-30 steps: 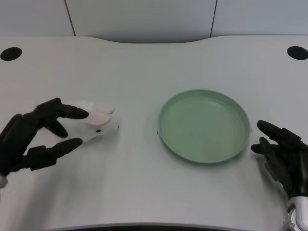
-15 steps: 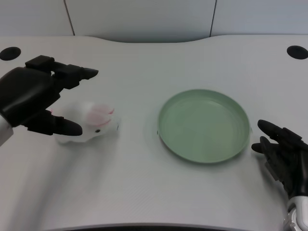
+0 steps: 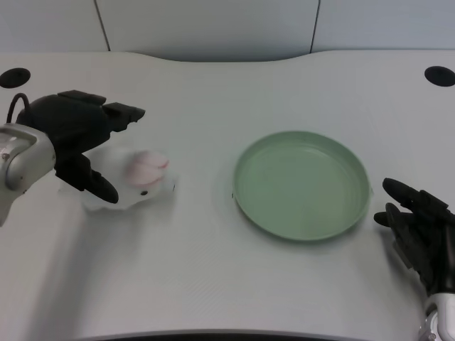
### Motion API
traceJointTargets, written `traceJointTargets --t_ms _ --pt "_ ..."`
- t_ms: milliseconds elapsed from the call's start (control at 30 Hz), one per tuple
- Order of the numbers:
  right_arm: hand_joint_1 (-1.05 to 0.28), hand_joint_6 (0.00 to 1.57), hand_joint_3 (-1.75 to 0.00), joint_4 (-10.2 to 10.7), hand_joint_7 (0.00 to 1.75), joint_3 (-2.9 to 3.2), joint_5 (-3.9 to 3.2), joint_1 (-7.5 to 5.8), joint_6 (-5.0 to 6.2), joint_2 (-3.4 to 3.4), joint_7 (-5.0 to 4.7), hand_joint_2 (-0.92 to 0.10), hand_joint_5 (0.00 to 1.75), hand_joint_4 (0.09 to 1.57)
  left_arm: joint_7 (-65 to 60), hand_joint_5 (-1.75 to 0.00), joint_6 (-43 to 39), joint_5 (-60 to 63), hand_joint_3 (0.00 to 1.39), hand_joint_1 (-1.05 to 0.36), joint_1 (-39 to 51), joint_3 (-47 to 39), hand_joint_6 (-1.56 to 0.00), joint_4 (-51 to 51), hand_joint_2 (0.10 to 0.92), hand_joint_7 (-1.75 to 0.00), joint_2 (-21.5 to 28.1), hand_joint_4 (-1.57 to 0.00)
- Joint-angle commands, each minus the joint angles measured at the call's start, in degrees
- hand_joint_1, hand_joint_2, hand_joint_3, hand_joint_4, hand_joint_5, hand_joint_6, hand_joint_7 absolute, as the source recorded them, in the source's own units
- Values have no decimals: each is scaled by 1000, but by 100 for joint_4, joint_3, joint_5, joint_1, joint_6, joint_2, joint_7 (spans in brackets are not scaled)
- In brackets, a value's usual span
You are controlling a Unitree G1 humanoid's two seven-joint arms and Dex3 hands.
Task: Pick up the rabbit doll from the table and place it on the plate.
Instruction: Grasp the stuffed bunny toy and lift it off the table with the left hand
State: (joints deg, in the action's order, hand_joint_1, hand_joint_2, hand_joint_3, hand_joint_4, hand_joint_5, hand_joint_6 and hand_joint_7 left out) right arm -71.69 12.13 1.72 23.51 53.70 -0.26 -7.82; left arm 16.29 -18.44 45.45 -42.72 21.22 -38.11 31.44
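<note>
Plush white rabbit doll [image 3: 138, 181], round green plate [image 3: 302, 186].

Bright, even overhead light washes the white counter [image 3: 213, 270]; shadows are faint and soft. The pale rabbit doll [image 3: 138, 181] looks blurred, nearly blending in.

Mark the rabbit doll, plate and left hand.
rabbit doll [image 3: 144, 175], head view, on its pink-and-white head.
plate [image 3: 301, 186], head view, on the bare green floor.
left hand [image 3: 79, 136], head view, on the black back of the hand.
</note>
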Motion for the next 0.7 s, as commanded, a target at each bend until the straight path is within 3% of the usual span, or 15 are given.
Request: traceJointTargets --t_ms 33,133,233,267,333,400,700 --pt "-316 960 -260 -8 14 68 -134 -63 109 -72 143 -921 989 632 -115 -12 77 94 23 -1048 -315 237 -51 -547 911 -23 -77 -4" --pt "-291 958 -267 34 12 91 -165 -119 181 -18 159 -921 996 634 -301 -3 232 217 10 -1048 -791 538 -39 -1725 893 -16 -419 -1" --pt "-296 956 -266 28 10 55 -73 -156 254 -45 61 -921 999 632 -588 0 283 236 8 -1048 -1059 746 -34 -2551 894 -13 -670 0" --pt "-298 952 -268 22 9 53 -66 -164 279 -54 70 -921 999 630 -686 0 278 237 6 -1048 -1112 804 -38 -2749 892 -15 -735 -1" --pt "-295 947 -275 12 5 18 10 -183 315 -81 -21 -921 1007 638 -909 1 252 267 5 -1048 -1186 942 -40 -3073 891 -16 -851 1" --pt "-295 941 -282 27 2 1 27 -212 340 -74 -52 -921 1018 647 -1132 1 258 322 6 -1048 -1239 1086 -41 -3302 893 -16 -955 1" --pt "-264 936 -297 38 4 56 -125 -303 477 -41 202 -921 1115 631 -1476 1 636 455 8 -1048 -1367 1585 -1 -3766 905 1 -1404 1"
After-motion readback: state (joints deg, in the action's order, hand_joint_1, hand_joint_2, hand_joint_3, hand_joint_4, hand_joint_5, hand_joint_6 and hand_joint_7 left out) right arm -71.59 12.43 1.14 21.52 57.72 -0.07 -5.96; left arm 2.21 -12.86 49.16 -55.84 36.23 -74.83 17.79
